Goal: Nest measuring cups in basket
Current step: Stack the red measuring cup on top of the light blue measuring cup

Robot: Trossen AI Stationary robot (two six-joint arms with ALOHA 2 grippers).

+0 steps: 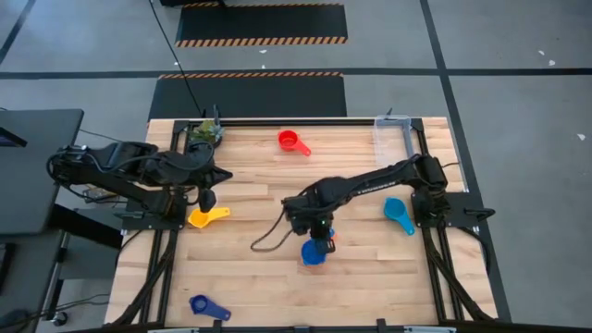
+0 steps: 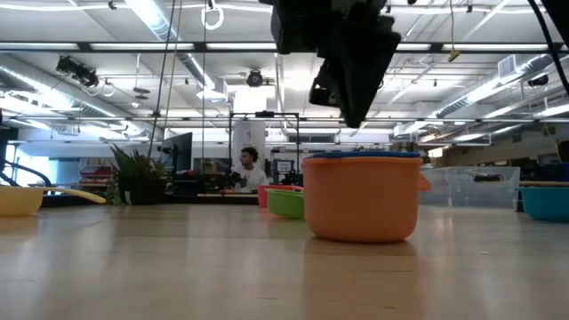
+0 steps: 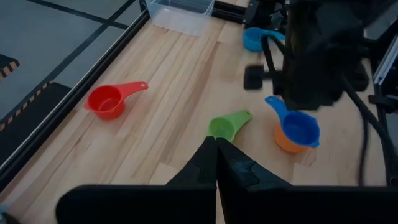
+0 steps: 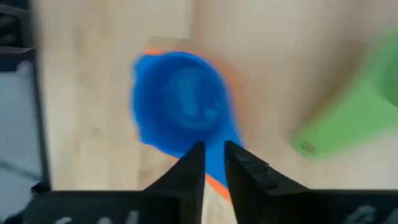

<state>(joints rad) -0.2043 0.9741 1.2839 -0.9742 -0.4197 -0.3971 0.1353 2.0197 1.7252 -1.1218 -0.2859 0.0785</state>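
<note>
Two cups sit stacked near the centre of the high view: a blue cup (image 1: 314,252) rests inside an orange cup (image 2: 362,197). The right gripper (image 1: 321,232) hangs just above them, its fingers (image 4: 193,168) a narrow gap apart over the blue handle, holding nothing. At centre left, the left gripper (image 1: 207,197) waits by a yellow cup (image 1: 205,217), fingers (image 3: 205,163) closed and empty. The clear basket (image 1: 390,130) stands at the upper right corner of the table (image 1: 250,277).
</note>
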